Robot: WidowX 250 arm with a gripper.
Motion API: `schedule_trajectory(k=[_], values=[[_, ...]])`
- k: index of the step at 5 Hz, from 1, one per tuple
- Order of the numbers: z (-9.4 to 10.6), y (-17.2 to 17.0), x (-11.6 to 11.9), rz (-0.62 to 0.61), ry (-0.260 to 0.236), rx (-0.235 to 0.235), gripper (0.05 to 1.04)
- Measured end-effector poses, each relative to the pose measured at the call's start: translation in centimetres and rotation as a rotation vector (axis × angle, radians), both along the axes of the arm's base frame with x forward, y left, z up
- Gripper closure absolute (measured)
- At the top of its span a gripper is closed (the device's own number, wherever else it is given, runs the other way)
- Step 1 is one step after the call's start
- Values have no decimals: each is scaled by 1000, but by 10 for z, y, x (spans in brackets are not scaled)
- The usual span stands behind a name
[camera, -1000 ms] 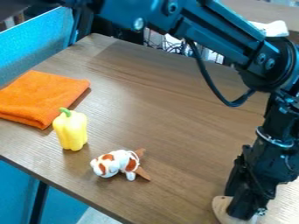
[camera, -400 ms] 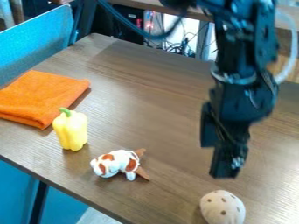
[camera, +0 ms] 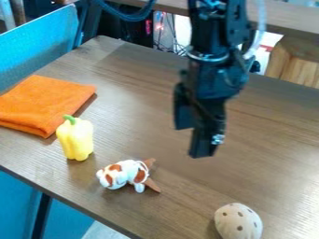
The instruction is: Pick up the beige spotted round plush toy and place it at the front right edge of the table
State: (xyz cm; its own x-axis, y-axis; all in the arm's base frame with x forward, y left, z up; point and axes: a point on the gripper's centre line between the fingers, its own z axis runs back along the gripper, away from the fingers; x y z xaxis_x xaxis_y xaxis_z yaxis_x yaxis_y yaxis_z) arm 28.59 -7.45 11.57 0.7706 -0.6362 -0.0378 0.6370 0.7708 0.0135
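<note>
The brown wood-grain table (camera: 149, 93) has its near edge slanting past below the smooth yellow bell pepper (camera: 75, 140) with a green stem, and its far edge well beyond it. A blue textured panel (camera: 44, 42) stands along the side up and left of the pepper. The folded orange cloth (camera: 44, 102) lies just beside the pepper, up and left, reaching the view's left edge. Well to the pepper's right, the black two-finger gripper (camera: 192, 142) hangs over the table with its fingers apart and nothing between them; bare wood shows between it and the pepper. Far down and right of the pepper, the rounded off-white object with brown spots (camera: 239, 223) is cut by the bottom edge. The white-and-brown plush toy animal (camera: 129, 172) lies near the pepper, down and right, well apart from the spotted object.
</note>
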Motion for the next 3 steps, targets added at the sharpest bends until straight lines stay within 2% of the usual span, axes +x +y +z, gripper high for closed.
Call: schedule_trajectory(k=[1, 2, 3], values=[[-8, 49, 4, 164, 43, 62, 82], [-7, 98, 0, 242, 49, 78, 82], [-7, 125, -4, 313, 55, 72, 82]])
